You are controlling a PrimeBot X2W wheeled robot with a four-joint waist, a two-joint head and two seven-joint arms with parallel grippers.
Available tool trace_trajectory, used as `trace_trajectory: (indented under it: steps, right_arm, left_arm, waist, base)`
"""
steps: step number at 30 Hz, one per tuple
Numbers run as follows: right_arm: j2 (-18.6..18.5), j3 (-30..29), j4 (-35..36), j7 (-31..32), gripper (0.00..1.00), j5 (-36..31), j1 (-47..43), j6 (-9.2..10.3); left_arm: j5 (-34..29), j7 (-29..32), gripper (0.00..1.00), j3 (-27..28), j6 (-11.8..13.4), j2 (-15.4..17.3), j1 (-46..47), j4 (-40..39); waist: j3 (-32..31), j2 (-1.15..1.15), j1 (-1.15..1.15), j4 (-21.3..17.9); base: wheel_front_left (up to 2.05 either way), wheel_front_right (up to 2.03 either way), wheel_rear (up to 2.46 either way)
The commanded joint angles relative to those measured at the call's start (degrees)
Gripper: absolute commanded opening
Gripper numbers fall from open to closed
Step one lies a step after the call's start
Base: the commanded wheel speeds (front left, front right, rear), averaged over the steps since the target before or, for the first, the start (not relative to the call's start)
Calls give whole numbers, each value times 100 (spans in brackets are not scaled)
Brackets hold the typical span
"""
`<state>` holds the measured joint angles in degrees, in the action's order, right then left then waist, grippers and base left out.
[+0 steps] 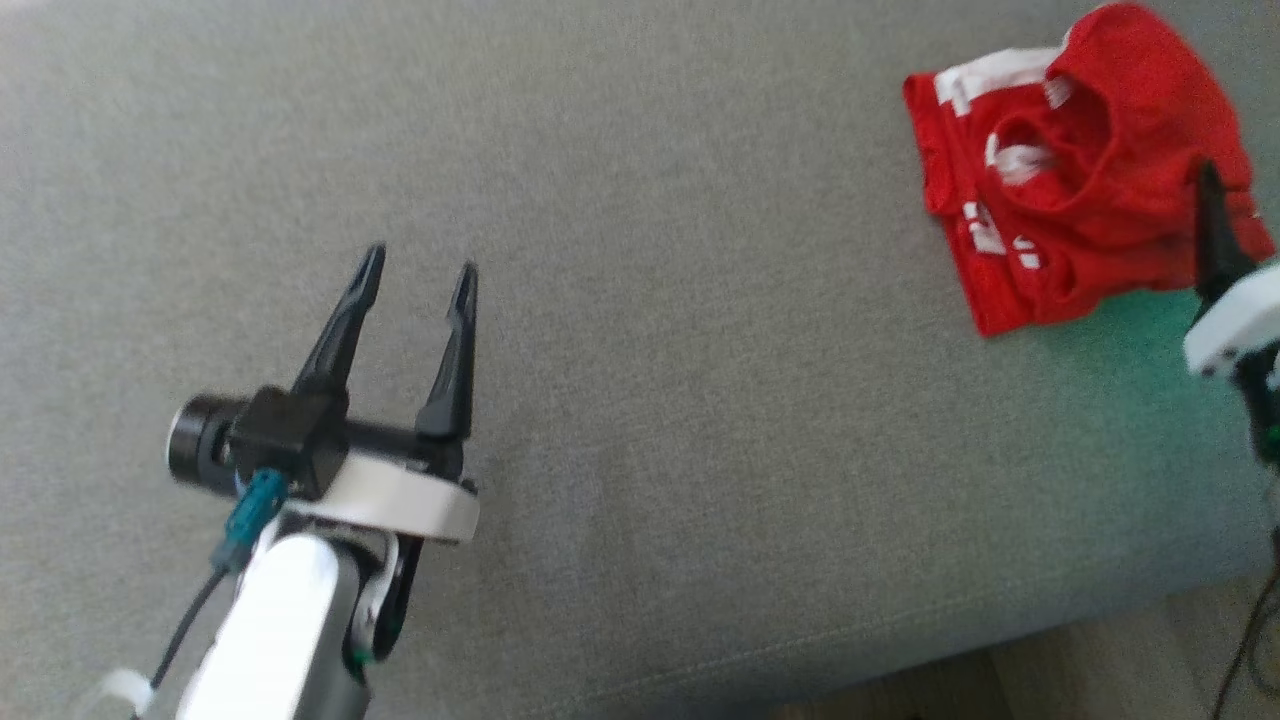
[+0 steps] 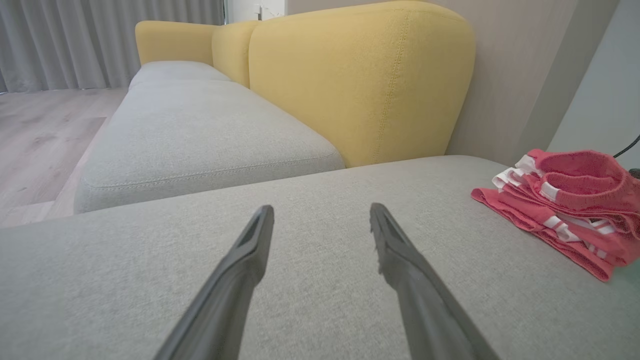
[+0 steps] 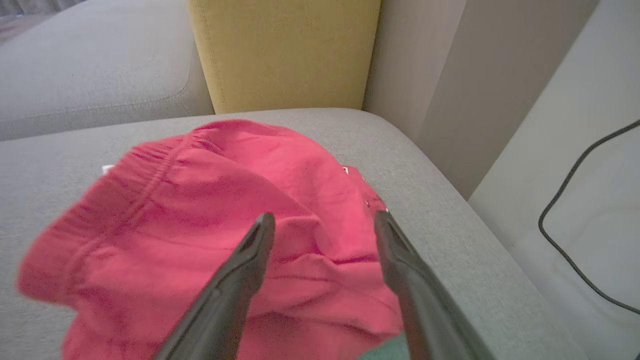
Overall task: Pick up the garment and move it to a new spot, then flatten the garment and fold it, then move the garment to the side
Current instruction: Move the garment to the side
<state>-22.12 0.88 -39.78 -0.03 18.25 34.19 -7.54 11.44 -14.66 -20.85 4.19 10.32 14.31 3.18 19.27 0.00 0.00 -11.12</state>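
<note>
One dark finger (image 1: 1213,225) and a white piece of wrist are all the head view gives of the right gripper (image 3: 324,216), which is cut off by the frame edge at 3 o'clock, so its spread cannot be read there. Its own wrist view shows both fingers standing wide apart with nothing pinched between them. The red garment (image 1: 1085,165) with white stripes lies bunched and roughly folded on the grey sofa seat (image 1: 700,420), at 2 o'clock in the head view, near the seat's far right corner. White marks on its near edge are too small and blurred to read. In the right wrist view the garment (image 3: 200,210) spreads under and beyond the fingers toward 10 o'clock. Its near part is hidden behind them and cut off at 6 o'clock, its edge at 9 o'clock is smeared, and whether the tips touch the cloth cannot be told. The left gripper (image 1: 421,260) is at 8 o'clock in the head view, fingers parted and empty above the seat, with the garment well apart from it toward 2 o'clock. Its wrist view puts the garment (image 2: 565,200) at 3 o'clock, clear of both fingers, part of it running out of frame, with a yellow backrest (image 2: 360,80) at 12 o'clock
</note>
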Motion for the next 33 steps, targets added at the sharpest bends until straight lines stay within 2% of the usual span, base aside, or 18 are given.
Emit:
trace_trajectory:
  steps: [1, 5, 10, 15, 21, 33]
  right_arm:
    - [-7, -26, 434, -68, 100, 15, -279, 5]
    - [358, -279, 1630, -34, 100, -191, -950, 5]
    - [1033, -441, 3110, 220, 100, -533, -1734, 5]
    - [1572, -284, 4057, 523, 100, -790, -2269, 5]
    - [1817, -21, 4510, 682, 100, -919, -2672, 5]
    - [1913, 27, 4656, 734, 100, -1054, -3371, 5]
  left_arm:
    - [35, -34, 100, 239, 60, 85, -48, -157]
    - [88, -32, 100, 295, 152, 102, -249, -140]
    - [144, -23, 100, 374, 263, 141, -451, -144]
    - [225, -15, 100, 515, 384, 211, -658, -141]
    - [308, 15, 100, 636, 477, 311, -909, -166]
    - [456, 66, 100, 548, 434, 355, -1338, -173]
  waist:
    - [-276, 0, 0, 28]
    - [-551, 0, 0, 149]
    - [-823, 0, 0, 431]
    - [-1038, 0, 0, 753]
    - [-1235, 0, 0, 1029]
    - [-1665, 0, 0, 1198]
  base:
    - [0, 0, 0]
    - [0, 0, 0]
    - [0, 0, 0]
    - [0, 0, 0]
    - [0, 0, 0]
    - [0, 0, 0]
